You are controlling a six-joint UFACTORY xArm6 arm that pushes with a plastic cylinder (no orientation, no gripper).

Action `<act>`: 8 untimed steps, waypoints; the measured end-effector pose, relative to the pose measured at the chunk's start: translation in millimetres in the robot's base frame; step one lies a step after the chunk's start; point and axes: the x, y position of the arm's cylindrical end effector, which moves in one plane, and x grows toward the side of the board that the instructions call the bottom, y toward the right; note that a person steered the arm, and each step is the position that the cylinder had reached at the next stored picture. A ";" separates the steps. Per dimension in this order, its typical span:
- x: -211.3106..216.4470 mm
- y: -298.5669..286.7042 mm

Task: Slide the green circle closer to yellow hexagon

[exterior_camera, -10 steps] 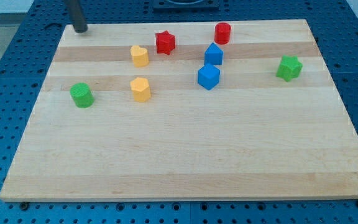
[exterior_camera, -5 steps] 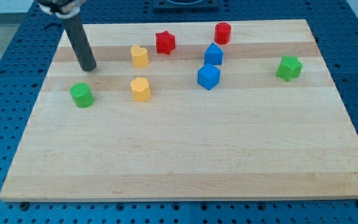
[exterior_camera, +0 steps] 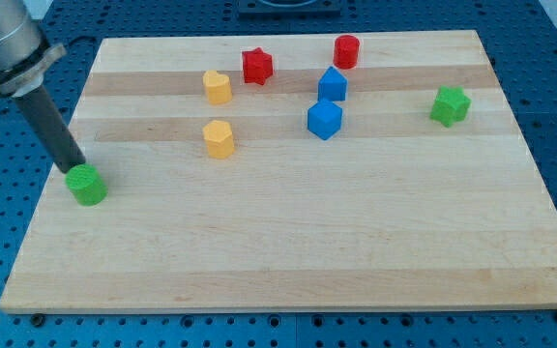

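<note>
The green circle (exterior_camera: 87, 185) lies near the board's left edge, well to the left of and below the yellow hexagon (exterior_camera: 219, 139). My tip (exterior_camera: 73, 167) rests against the green circle's upper-left side, on the side away from the hexagon. The dark rod slants up to the view's upper left.
A yellow heart (exterior_camera: 218, 87) sits above the hexagon. A red star (exterior_camera: 256, 66) and a red cylinder (exterior_camera: 346, 50) lie near the top edge. Two blue blocks (exterior_camera: 332, 84) (exterior_camera: 324, 119) sit right of centre. A green star (exterior_camera: 450, 105) is at the right. The wooden board (exterior_camera: 288, 242) lies on a blue perforated table.
My tip swept from the board's top left down and left. The green circle has slid down-left, farther from the yellow hexagon. The other blocks have not moved.
</note>
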 end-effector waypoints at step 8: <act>57.8 58.5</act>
